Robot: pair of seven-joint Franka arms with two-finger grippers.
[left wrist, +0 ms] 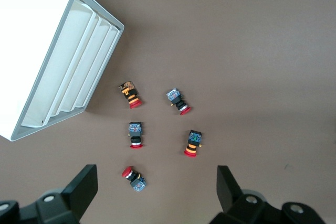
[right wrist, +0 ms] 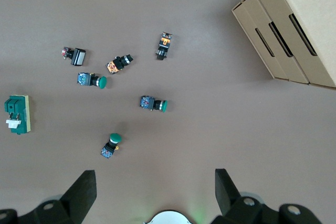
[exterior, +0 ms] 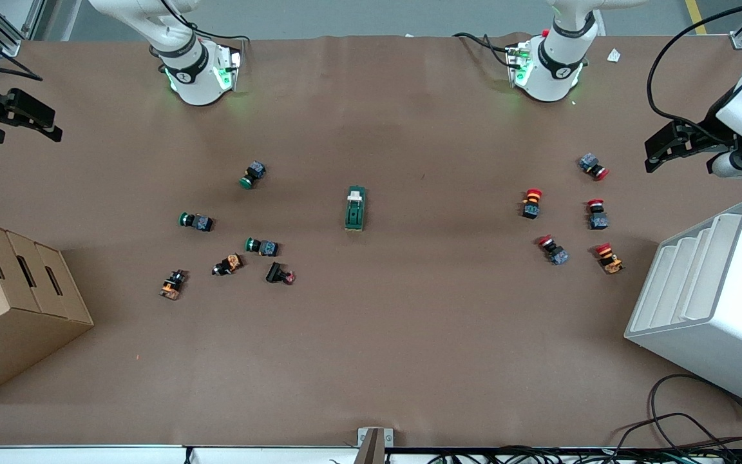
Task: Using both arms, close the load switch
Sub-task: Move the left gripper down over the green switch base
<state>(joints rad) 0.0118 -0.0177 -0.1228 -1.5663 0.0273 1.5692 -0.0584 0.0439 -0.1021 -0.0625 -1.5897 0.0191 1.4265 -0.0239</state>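
A: Load switch [exterior: 355,208] — where does it lie on the brown surface [exterior: 409,335] in the front view?
B: Alone, about midway between the two arm bases. Toward the right arm's end from the load switch lies a scatter of green and orange buttons [exterior: 261,245], then a cardboard box [exterior: 10,303]. Toward the left arm's end lie red buttons [exterior: 532,202] and a white tray rack [exterior: 712,303].
A: And the pincers?
B: The left pincer [exterior: 657,149] hangs above the surface's edge near the rack, the right pincer [exterior: 42,124] above the other edge, near the box; both arms wait.
A: Left wrist view?
B: Its fingers [left wrist: 84,187] stand wide apart, holding nothing, over the red buttons [left wrist: 193,144] beside the rack [left wrist: 47,72].
A: Right wrist view?
B: Fingers [right wrist: 84,190] apart as well, empty. The load switch [right wrist: 17,114] lies flat with its cream lever showing, green buttons [right wrist: 154,103] between it and the box [right wrist: 294,24].
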